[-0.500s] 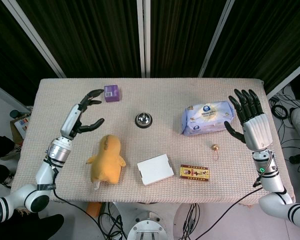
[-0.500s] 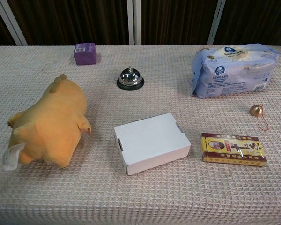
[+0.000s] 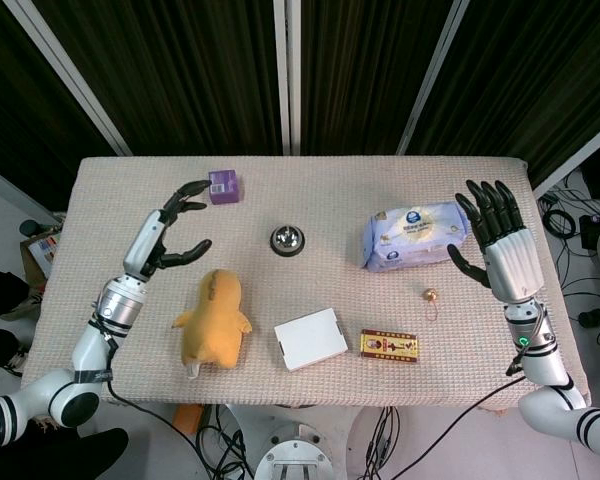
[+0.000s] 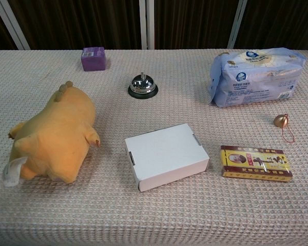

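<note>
My left hand (image 3: 168,232) hovers open over the table's left side, fingers apart, just above and left of the yellow plush toy (image 3: 213,318) and below the purple box (image 3: 224,185). My right hand (image 3: 498,240) is open at the right side, fingers spread upward, its thumb close to the right end of the blue tissue pack (image 3: 414,234). Neither hand holds anything. The chest view shows no hands, but does show the plush toy (image 4: 54,136), purple box (image 4: 93,58) and tissue pack (image 4: 254,76).
A silver call bell (image 3: 287,240) stands at centre. A white box (image 3: 310,339) and a red-yellow packet (image 3: 388,346) lie near the front edge. A small gold bell on a red cord (image 3: 431,296) lies below the tissue pack. The table (image 3: 380,180) has a woven beige cloth.
My left hand has barely moved. My right hand has barely moved either. The objects have not moved.
</note>
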Tool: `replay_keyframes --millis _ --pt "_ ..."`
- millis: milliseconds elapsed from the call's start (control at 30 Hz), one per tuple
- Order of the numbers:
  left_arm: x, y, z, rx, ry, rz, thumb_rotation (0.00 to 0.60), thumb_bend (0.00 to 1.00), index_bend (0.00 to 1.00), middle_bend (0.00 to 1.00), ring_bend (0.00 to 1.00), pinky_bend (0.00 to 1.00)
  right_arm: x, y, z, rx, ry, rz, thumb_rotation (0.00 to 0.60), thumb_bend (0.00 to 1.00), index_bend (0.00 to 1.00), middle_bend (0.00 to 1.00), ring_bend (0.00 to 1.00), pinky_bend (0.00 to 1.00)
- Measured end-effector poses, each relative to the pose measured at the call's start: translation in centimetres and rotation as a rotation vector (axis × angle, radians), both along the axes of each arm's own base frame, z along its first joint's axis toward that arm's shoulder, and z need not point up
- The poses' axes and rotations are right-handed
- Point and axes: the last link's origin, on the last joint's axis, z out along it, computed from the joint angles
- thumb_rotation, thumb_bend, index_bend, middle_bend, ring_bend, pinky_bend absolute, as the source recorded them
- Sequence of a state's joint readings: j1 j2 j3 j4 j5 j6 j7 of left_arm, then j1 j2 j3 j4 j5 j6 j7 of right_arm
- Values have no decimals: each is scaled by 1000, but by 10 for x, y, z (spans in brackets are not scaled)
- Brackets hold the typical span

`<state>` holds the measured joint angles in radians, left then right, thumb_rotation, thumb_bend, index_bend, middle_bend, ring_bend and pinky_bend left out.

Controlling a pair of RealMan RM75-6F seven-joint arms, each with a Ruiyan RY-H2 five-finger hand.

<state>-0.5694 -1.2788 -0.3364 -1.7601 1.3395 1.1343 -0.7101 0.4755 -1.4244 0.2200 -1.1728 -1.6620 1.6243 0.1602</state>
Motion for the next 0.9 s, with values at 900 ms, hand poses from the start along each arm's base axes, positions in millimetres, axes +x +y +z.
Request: replay_keyframes --millis 900 --pt "-122 -85 8 228 1041 22 376 194 134 112 97 210 -68 59 -5 351 519 -530 600 214 125 111 0 0"
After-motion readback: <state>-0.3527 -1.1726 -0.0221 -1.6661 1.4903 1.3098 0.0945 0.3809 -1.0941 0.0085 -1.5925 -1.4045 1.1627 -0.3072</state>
